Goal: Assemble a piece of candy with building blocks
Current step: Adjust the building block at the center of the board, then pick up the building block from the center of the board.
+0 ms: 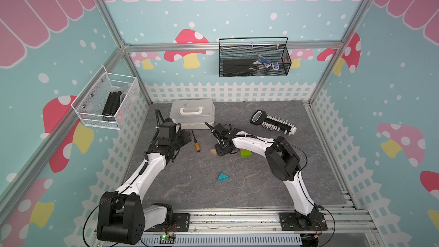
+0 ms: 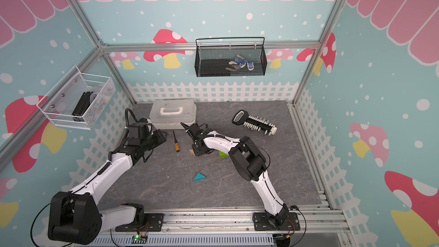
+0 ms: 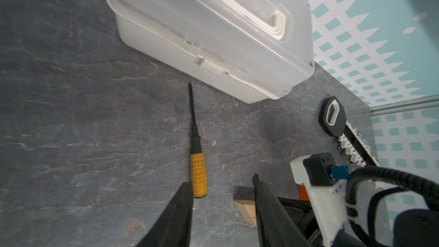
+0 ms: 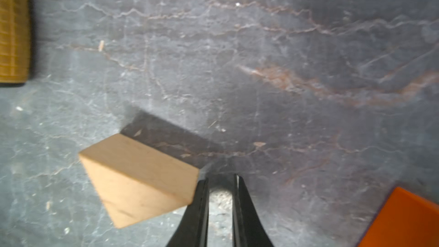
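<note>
1. Two right gripper jaws stand almost closed, empty, one outer side seemingly touching the tan triangular prism; pushing could spin it askew
2. Orange cuboid and green cuboid sit near that prism; teal prism lies well apart
3. Left gripper, half spread, empty, hangs near the prism; approaching could clip the screwdriver between

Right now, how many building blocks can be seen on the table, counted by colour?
Tan block: 1
Teal block: 1
Orange block: 1
Green block: 1
Total: 4 in view; the right arm may hide more.
</note>
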### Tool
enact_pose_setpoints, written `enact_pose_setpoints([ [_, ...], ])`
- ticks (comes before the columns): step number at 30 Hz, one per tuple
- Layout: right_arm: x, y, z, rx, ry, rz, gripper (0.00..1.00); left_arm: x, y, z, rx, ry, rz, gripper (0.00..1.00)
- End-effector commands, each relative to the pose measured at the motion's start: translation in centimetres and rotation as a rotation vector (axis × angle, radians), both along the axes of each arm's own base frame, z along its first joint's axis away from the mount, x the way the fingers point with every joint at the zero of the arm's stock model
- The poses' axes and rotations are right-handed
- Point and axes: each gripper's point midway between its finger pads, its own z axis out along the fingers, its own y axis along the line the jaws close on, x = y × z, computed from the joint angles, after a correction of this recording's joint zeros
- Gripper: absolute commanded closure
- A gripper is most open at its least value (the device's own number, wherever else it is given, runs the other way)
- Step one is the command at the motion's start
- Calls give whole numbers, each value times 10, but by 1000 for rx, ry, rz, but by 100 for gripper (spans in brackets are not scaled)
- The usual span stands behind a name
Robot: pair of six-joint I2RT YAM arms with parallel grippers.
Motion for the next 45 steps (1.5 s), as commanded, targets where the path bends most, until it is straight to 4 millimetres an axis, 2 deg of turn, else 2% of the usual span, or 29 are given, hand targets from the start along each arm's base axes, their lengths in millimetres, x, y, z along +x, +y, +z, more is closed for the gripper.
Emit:
enact_pose_setpoints([
  [1, 0, 9, 13, 14, -24, 43, 82, 6, -14, 11, -36, -11, -82, 44],
  [3, 0, 6, 26, 25, -41, 33, 82, 7, -32, 17, -43, -16, -184, 40],
  [6, 1, 0, 63, 71, -100, 19, 81, 1, -65, 25, 73, -5, -371, 39],
  [10, 1, -15, 131, 157, -205, 3, 80, 1, -94, 31, 293, 6, -554, 43],
  [11, 1, -23, 157, 185, -251, -8, 79, 2, -100, 34, 318, 2, -615, 44],
  [14, -1, -54, 202, 216, -341, -43, 73, -3, -118, 44, 375, -70, -844, 44],
  [16, -4, -78, 221, 237, -373, -71, 70, -5, -125, 47, 444, -141, -982, 44],
  [19, -9, -119, 241, 276, -402, -137, 65, 0, -119, 38, 624, -176, -1115, 44],
  [22, -18, -155, 247, 276, -432, -201, 60, -8, -110, 12, 754, -117, -1263, 44],
  [24, -25, -168, 248, 269, -449, -217, 57, -20, -109, -6, 794, -119, -1352, 44],
  [26, -32, -177, 246, 261, -452, -235, 55, -26, -111, -19, 803, -137, -1368, 43],
  [31, -39, -183, 230, 251, -424, -250, 53, -54, -121, -60, 863, -103, -1494, 40],
  [34, -38, -181, 220, 238, -402, -248, 53, -65, -133, -76, 894, -93, -1560, 40],
  [38, -38, -181, 213, 227, -386, -247, 53, -66, -137, -91, 931, -67, -1593, 39],
  [45, -41, -185, 210, 218, -386, -252, 52, -55, -137, -102, 963, -49, -1601, 39],
])
